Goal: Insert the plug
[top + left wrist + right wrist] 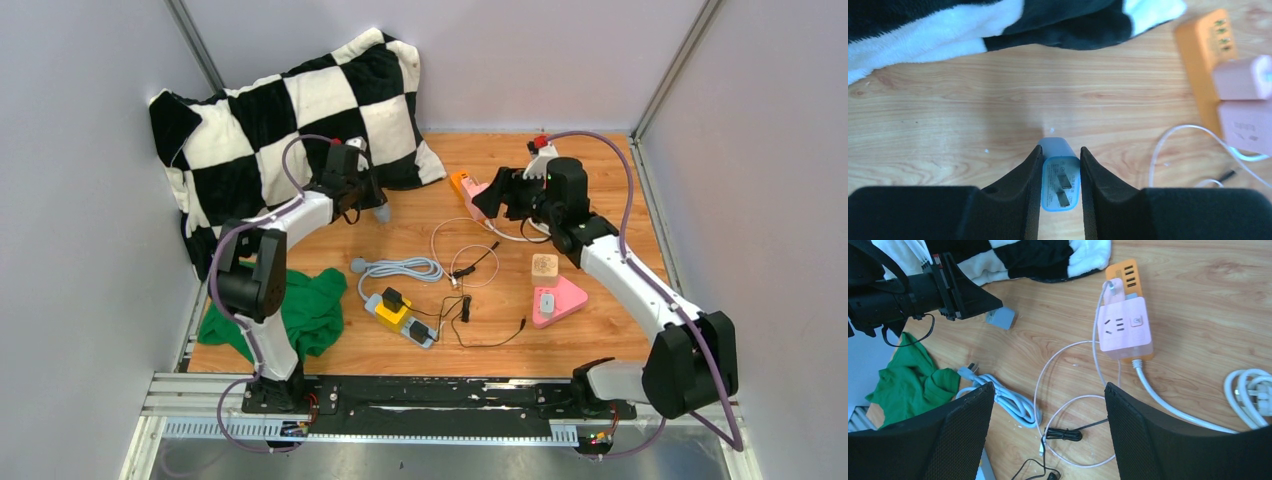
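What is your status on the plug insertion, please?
Left gripper shut on small light-blue plastic plug. Right gripper open near pink socket block on orange power strip. Thin white cable looped beside strip.

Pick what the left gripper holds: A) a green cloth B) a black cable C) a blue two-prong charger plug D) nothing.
C: in the left wrist view, the left gripper is shut on the blue charger plug, its two metal prongs facing the camera.
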